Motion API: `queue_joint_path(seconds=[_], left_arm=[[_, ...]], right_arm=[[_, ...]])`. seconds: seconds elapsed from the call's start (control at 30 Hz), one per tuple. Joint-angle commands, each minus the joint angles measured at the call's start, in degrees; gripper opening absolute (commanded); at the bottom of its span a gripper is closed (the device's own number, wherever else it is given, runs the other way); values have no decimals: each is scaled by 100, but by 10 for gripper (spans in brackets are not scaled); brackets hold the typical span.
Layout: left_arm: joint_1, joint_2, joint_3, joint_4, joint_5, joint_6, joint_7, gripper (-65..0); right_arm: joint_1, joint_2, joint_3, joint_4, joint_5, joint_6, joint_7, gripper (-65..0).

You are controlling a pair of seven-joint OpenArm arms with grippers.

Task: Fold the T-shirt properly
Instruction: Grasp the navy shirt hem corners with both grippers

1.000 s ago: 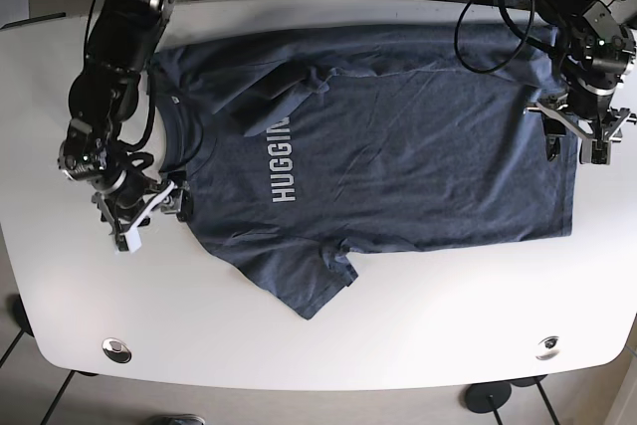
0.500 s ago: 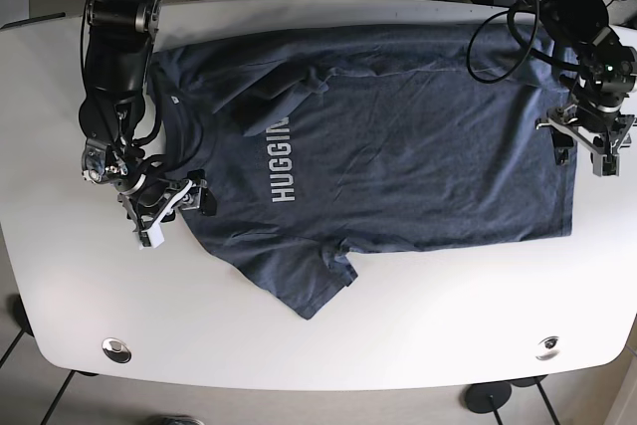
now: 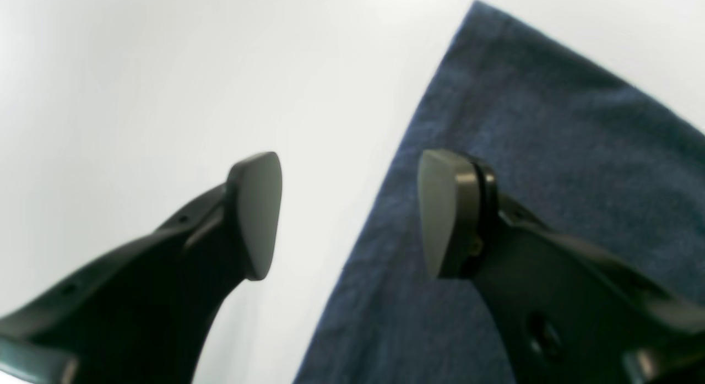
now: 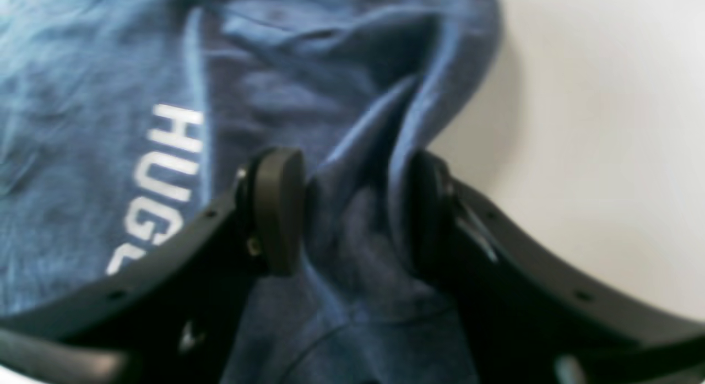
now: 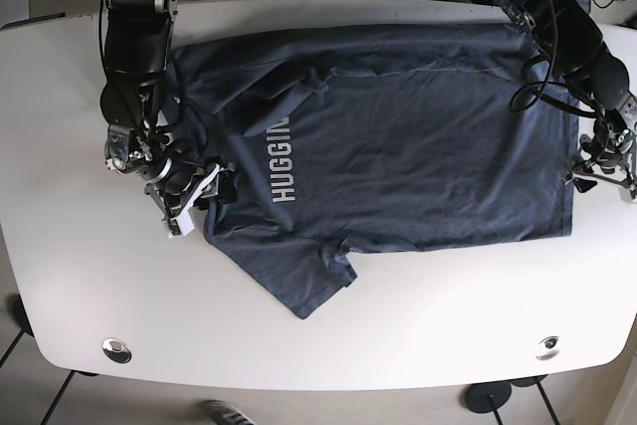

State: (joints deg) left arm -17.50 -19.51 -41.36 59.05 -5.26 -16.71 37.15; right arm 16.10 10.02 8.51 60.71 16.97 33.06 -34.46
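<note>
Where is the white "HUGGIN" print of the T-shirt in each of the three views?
Base view: the HUGGIN print runs vertically left of centre on the T-shirt, beside the right gripper.
Right wrist view: only its letters "HUG" show at left, beside the gripper's left finger.
Left wrist view: not in it; only the shirt's plain edge shows.
Shared landmark: the white table.

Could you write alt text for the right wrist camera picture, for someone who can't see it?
Close-up from the robot's right gripper, its two black fingers closing around a raised fold of a dark blue T-shirt. White letters "HUG" show on the shirt to the left, and the bare white table fills the right side.
</note>
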Motion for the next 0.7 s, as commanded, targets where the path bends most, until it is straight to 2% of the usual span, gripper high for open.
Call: queue_joint_path(seconds=[0.03, 0.1, 0.13, 0.2, 0.3, 0.4, 0.43, 0.47, 0.53, 0.57, 0.63, 0.7], left_arm=[[-189, -225, 343, -300, -50, -30, -202, -279], [-206, -234, 563, -590, -59, -382, -273, -279], [-206, -251, 563, -705, -59, -663, -273, -279], [-215, -234, 563, -880, -50, -1111, -273, -279], [-215, -225, 572, -1135, -33, -1402, -246, -279], [-189, -216, 572, -1294, -41, -1648, -238, -294], [-189, -216, 572, -1294, -41, -1736, -238, -338], [-189, -216, 572, -1302, -41, -1806, -246, -411], [-189, -216, 572, -1382, -24, -1841, -273, -611], [-189, -216, 572, -1390, -15, -1832, -273, -650], [-189, -216, 563, -1302, -50, -1876, -273, -639], [-171, -199, 545, -713, -50, -2026, -229, -644]], right_arm=[[65, 48, -3, 44, -49, -14, -128, -482], [83, 48, -12, 44, -49, -14, -128, -602], [91, 48, -12, 44, -49, -14, -128, -633], [91, 48, -3, 44, -49, -14, -128, -628], [74, 48, 6, 193, -14, -40, -128, -629], [56, 48, 6, 342, -14, -348, -128, -629], [56, 48, 6, 360, -14, -383, -128, -629], [56, 48, 6, 369, -14, -383, -128, -629], [56, 48, 6, 369, -14, -383, -128, -629], [56, 48, 6, 369, -14, -383, -119, -629], [56, 40, 6, 369, -14, -383, -110, -629], [56, 31, -3, 378, -14, -383, -110, -631]])
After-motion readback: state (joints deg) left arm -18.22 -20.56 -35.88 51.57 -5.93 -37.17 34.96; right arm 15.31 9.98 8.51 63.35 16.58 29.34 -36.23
